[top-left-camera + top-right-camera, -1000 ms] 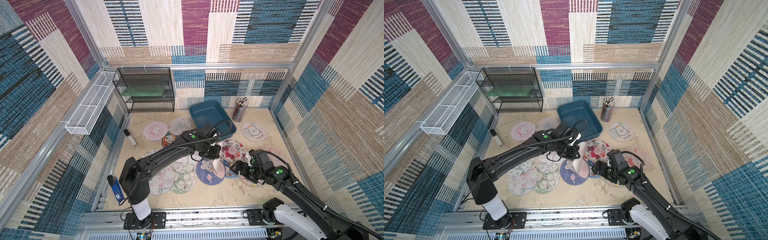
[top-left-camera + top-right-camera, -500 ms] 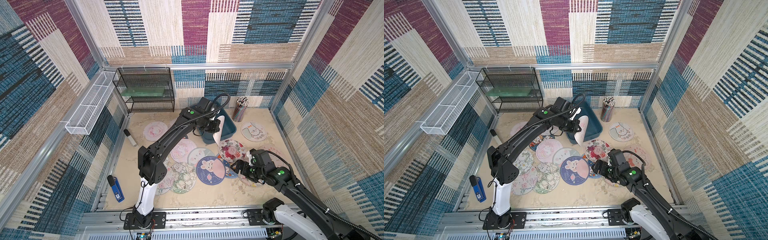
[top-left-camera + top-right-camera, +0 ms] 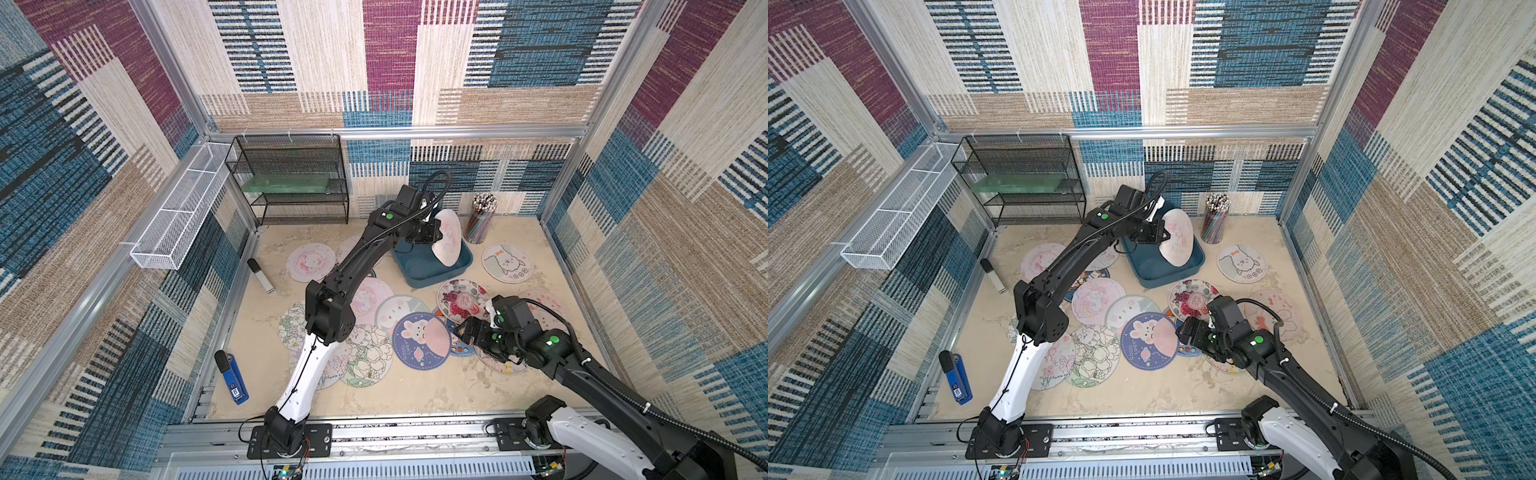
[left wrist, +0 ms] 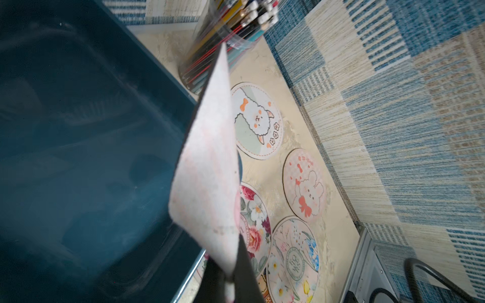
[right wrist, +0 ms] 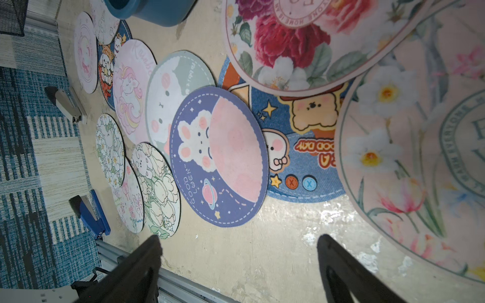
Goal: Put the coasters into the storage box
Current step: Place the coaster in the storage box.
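- White wire tray [image 3: 178, 220] hangs on the left wall, black mesh rack [image 3: 291, 183] sits in the desk's back-left corner.
- Blue stapler [image 3: 232, 380] lies near the front-left corner; a silver-black stapler [image 3: 261, 276] lies along the left edge.
- We count about a dozen loose coasters [image 3: 368, 359] flat on the desk. They overlap in a cluster from left-centre to the right side and include the pink one [image 3: 311, 262] and the purple bunny one [image 3: 422, 340].
- Left gripper [image 3: 438, 241] is clamped on the edge of one pale pink coaster [image 3: 448, 239], which stands on edge and tilted.
- That coaster hangs over the right part of the storage box [image 3: 419, 276]. We can't tell if its lower edge touches the bottom.
- The storage box sits near the back edge, centre-right, and in the left wrist view its inside [image 4: 78, 131] holds no coaster.
- Pencil cup [image 3: 480, 222] stands just right of the box, and the alpaca coaster [image 3: 507, 264] lies in front of it.
- Right gripper [image 5: 238, 238] has its jaws wide apart and holds nothing. It is low over bare desk between the purple bunny coaster and a pale flower coaster [image 5: 420, 157].
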Tool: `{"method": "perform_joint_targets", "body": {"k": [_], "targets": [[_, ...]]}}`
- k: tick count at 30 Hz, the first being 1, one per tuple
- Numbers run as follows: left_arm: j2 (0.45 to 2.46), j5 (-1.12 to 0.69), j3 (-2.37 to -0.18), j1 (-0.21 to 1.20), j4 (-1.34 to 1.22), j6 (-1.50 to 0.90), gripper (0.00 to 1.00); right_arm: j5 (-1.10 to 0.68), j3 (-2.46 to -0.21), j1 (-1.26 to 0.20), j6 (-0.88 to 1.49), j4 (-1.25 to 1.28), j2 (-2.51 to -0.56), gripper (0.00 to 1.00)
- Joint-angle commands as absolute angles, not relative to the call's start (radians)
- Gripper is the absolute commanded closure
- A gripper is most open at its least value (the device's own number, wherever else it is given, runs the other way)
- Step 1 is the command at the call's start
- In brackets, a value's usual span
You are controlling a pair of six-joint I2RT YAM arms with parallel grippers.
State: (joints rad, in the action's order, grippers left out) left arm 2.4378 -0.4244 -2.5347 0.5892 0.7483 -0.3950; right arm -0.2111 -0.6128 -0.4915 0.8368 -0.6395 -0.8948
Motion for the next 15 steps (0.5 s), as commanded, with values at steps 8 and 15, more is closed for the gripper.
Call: {"method": "perform_joint_targets", "body": {"k": [8, 15], "targets": [[2.653, -0.322, -2.637, 0.550, 0.713, -0.412, 1.00, -0.206, -0.630, -0.500, 0.848, -0.595, -0.933, 0.05], [2.674, -0.154, -2.632, 0.523, 0.771, -0.408, 1.00, -0.204, -0.648, -0.504, 0.845, -0.604, -0.945, 0.05]]}}
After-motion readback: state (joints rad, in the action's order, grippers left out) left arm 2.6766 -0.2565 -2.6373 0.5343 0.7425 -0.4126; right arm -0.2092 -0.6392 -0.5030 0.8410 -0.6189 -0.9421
